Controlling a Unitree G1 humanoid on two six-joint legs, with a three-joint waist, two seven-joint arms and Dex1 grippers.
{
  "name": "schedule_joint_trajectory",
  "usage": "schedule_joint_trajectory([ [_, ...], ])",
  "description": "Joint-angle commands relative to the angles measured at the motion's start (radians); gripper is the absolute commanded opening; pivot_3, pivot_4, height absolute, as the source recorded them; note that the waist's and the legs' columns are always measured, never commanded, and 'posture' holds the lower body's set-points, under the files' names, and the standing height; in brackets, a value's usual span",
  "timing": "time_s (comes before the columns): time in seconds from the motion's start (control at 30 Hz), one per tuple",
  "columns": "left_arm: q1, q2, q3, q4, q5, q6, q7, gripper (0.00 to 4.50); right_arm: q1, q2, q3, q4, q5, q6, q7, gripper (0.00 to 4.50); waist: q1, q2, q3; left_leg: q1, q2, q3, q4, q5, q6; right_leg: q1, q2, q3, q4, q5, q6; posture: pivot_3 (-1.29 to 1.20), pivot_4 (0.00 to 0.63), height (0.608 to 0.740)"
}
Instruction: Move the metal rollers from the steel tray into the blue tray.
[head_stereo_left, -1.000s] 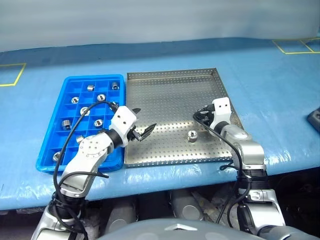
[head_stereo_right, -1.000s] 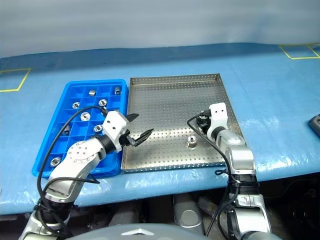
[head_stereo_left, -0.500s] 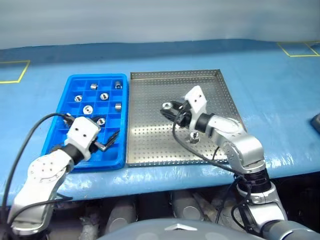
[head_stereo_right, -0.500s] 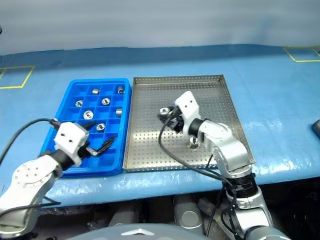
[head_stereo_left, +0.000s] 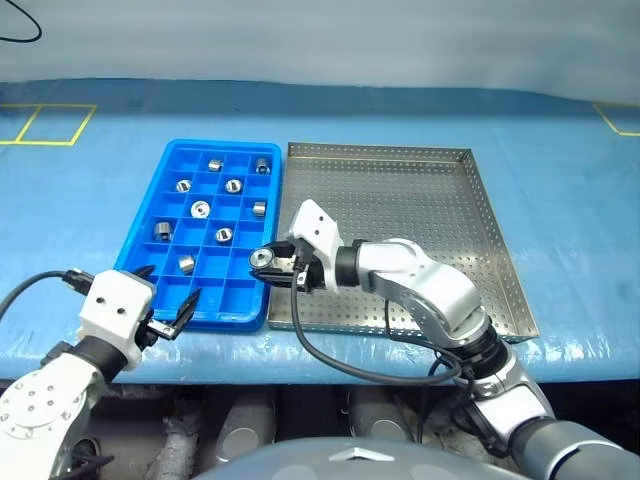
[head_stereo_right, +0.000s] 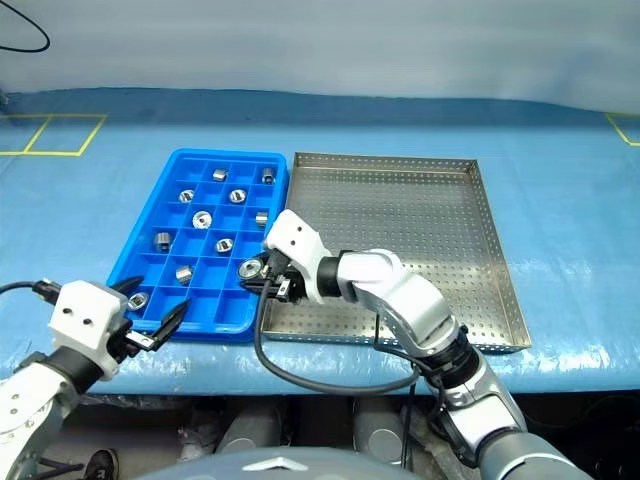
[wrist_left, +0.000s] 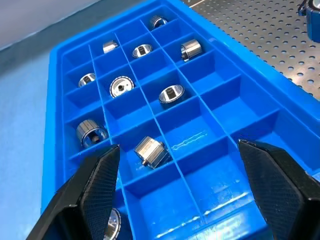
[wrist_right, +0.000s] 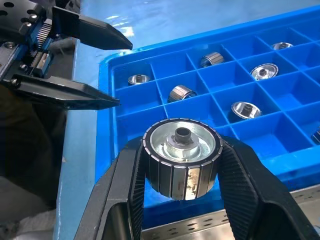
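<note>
Right gripper (head_stereo_left: 268, 262) jaws clenched on roller (wrist_right: 181, 157), now over blue tray (head_stereo_left: 160, 199); left gripper (head_stereo_left: 165, 300) jaws released.

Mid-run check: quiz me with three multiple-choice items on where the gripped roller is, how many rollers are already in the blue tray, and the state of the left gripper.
1. Where is the gripped roller?
A. At the blue tray's edge beside the steel tray
B. Over the steel tray's far right corner
C. On the cloth beyond both trays

2. How many rollers lie in the blue tray's compartments?
A. Four
B. Ten
C. Sixteen

3. The left gripper is
A. shut on a roller
B. shut, empty
C. open, empty

Answers:
1 A: the right gripper holds the roller over the rim where the blue tray meets the steel tray.
2 B: the left wrist view shows ten rollers, one per compartment.
3 C: the left gripper has its fingers spread with nothing between them, near the tray's near left corner.
</note>
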Motion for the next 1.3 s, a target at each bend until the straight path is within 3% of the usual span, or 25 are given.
schedule_joint_trajectory([
  [0.03,0.015,-0.02,-0.022,-0.045,0.013,-0.01,0.029,4.12,-0.035,0.033,0.023,0.059,-0.02,-0.056,0.01,1.81,0.005,0.0,0.0,0.0,0.0,0.0,0.0,0.0,0.0,0.0,0.0,0.0,0.0,0.0,-0.001,0.09,0.15,0.74],
  [0.3,0.014,-0.045,-0.072,-0.041,0.027,-0.014,0.07,4.12,-0.092,0.143,0.072,0.276,-0.089,-0.154,0.019,1.81,0.019,-0.001,0.0,0.0,0.0,-0.001,-0.001,0.0,0.0,0.0,0.0,-0.001,0.0,-0.001,-0.001,0.12,0.15,0.74],
  [0.53,0.0,-0.042,-0.09,-0.037,0.026,-0.014,0.084,4.12,-0.124,0.171,0.063,0.402,-0.146,-0.217,0.022,1.81,0.028,-0.001,0.0,0.0,0.0,-0.001,-0.001,0.0,-0.001,0.0,0.0,-0.001,0.0,-0.001,-0.001,0.12,0.15,0.74],
  [1.13,-0.112,-0.006,-0.149,0.021,0.02,-0.003,0.075,4.12,-0.089,0.138,0.02,0.335,-0.187,-0.241,0.028,1.81,0.014,-0.001,0.0,0.0,0.0,-0.002,-0.002,0.0,-0.001,0.0,0.0,-0.002,0.0,0.0,-0.001,0.03,0.15,0.74],
  [1.3,-0.127,0.001,-0.151,0.031,0.019,-0.004,0.071,4.12,-0.082,0.143,0.01,0.337,-0.198,-0.253,0.006,3.33,0.008,-0.001,0.0,0.0,0.0,-0.002,-0.002,0.0,-0.001,0.0,0.0,-0.002,0.0,0.0,-0.001,0.02,0.15,0.74],
])
